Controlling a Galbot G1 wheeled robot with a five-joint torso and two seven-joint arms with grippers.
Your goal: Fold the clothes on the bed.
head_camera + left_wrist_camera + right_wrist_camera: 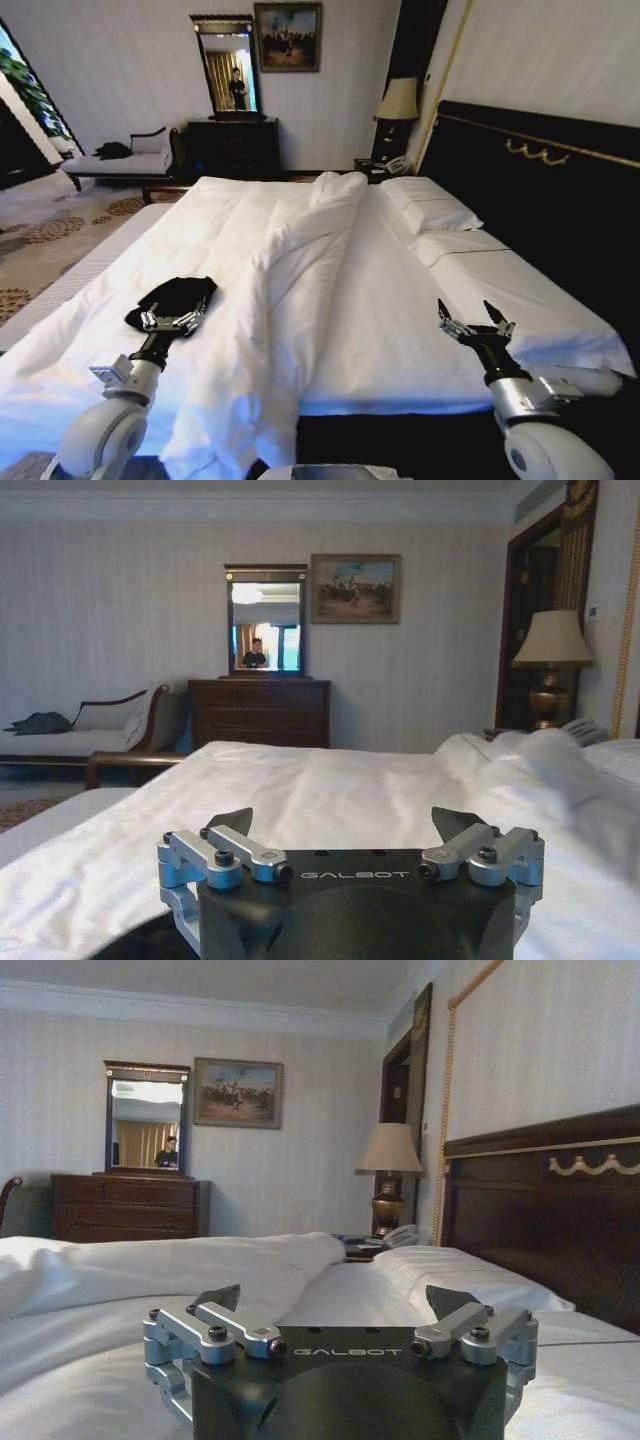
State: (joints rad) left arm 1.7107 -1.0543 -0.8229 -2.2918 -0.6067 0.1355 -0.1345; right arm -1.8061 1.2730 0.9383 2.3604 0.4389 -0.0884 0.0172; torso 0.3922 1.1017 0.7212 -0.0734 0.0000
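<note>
Left hand [173, 320] is hovering wide open, gripping nothing, at the near edge of the crumpled black T-shirt [175, 295] on the bed [380, 300]; right hand [476, 322] is hanging open, empty, over bare sheet.

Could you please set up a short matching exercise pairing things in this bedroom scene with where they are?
Things:
1. black T-shirt
2. left gripper
3. right gripper
4. lamp

Places:
A. beside the headboard, past the pillows
B. open, over bare sheet on the pillow side
C. bunched on the duvet near the bed's left edge
D. open, at the shirt's near edge

Pairs: 1-C, 2-D, 3-B, 4-A
</note>
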